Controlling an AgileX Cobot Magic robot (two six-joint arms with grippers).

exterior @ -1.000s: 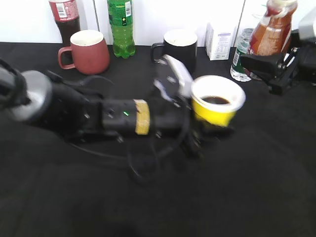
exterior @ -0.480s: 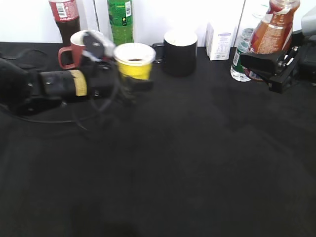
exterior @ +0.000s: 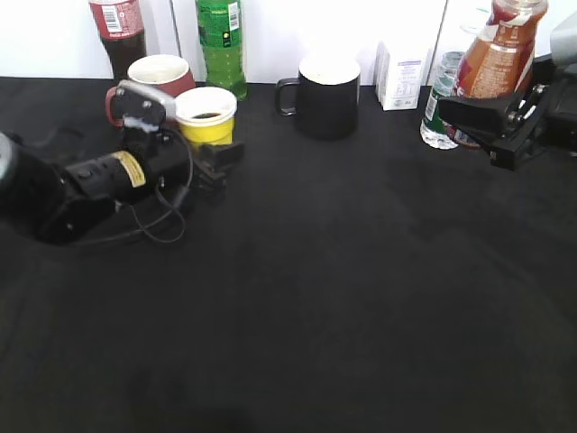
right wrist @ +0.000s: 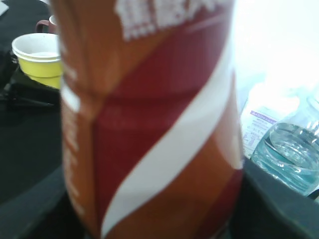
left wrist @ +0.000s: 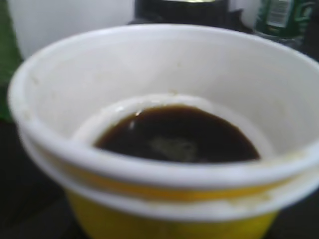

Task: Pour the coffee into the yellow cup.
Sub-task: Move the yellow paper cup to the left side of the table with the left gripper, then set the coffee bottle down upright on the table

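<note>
item: small tapered yellow cup [exterior: 206, 117] with wide white rim and white inside, upright at the back left of the black table [exterior: 361, 298]; dark brown coffee [left wrist: 177, 134] lies low in its bottom, surface well below the rim

held by: left gripper [exterior: 194, 153], black, reaching in from the left of the cup and closed around its lower body; the fingers themselves are hidden behind the cup in the wrist view

just behind the cup, to its left: maroon handled mug [exterior: 153, 77], nearly touching it; dark cola bottle with red label [exterior: 118, 34] behind that mug

just behind the cup, to its right: green plastic bottle [exterior: 222, 45] against the white wall

right of the cup, well apart: black handled mug [exterior: 326, 95], handle turned toward the cup; further right a small white carton [exterior: 401, 76]

far right of the cup: curvy brown-orange plastic bottle with white swoosh label [exterior: 499, 56], upright, gripped about its lower half by the right gripper [exterior: 491, 113], jaws closed on its sides; a clear water bottle with green label [exterior: 442, 101] stands just beside and behind it, nearer the cup

in the right wrist view the brown-orange bottle [right wrist: 149, 119] fills the frame, the cup [right wrist: 38, 59] small at upper left
</note>
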